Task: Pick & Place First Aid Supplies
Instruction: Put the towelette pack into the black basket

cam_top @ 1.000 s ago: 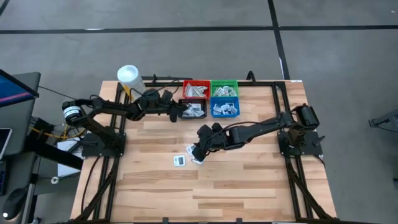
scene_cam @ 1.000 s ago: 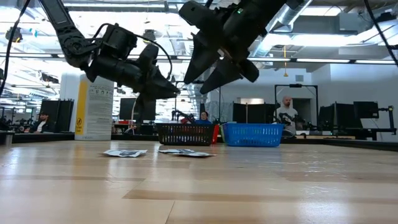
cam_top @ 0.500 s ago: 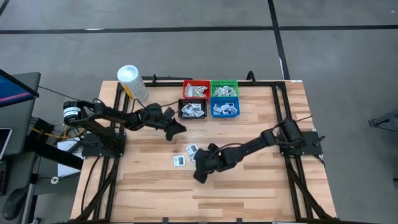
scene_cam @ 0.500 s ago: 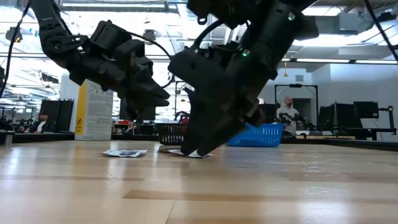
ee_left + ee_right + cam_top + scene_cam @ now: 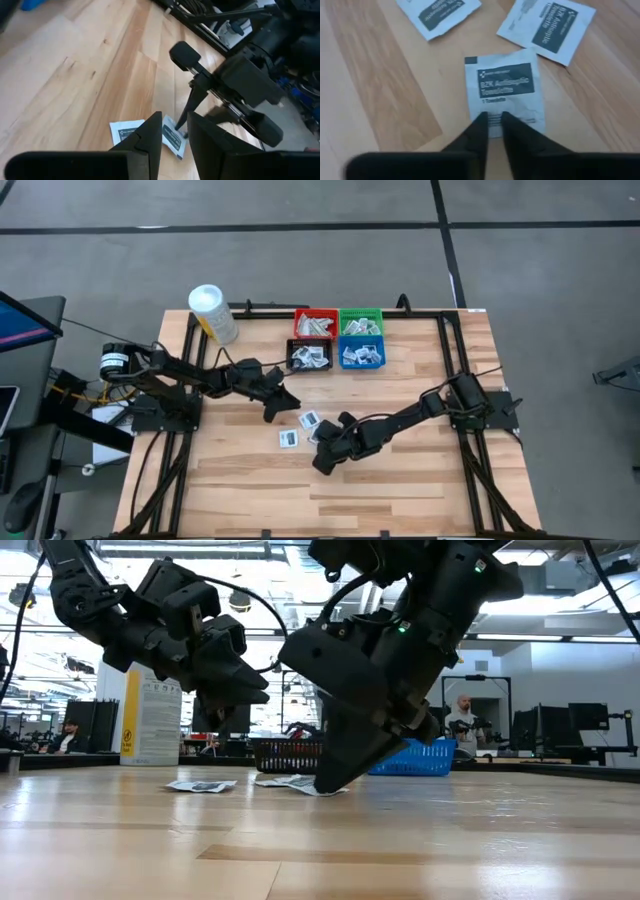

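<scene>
My right gripper was nipped almost closed on the near edge of the antiseptic towelette packet, which lay flat on the table beside two others

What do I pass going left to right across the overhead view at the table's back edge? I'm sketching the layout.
White tub → red bin → green bin. The black bin and blue bin sit just in front of those two.

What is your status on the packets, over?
Right gripper low, pinching edge of one antiseptic packet. Left gripper hovering nearby, empty, slightly open. Two other packets beside, nothing blocking.
</scene>
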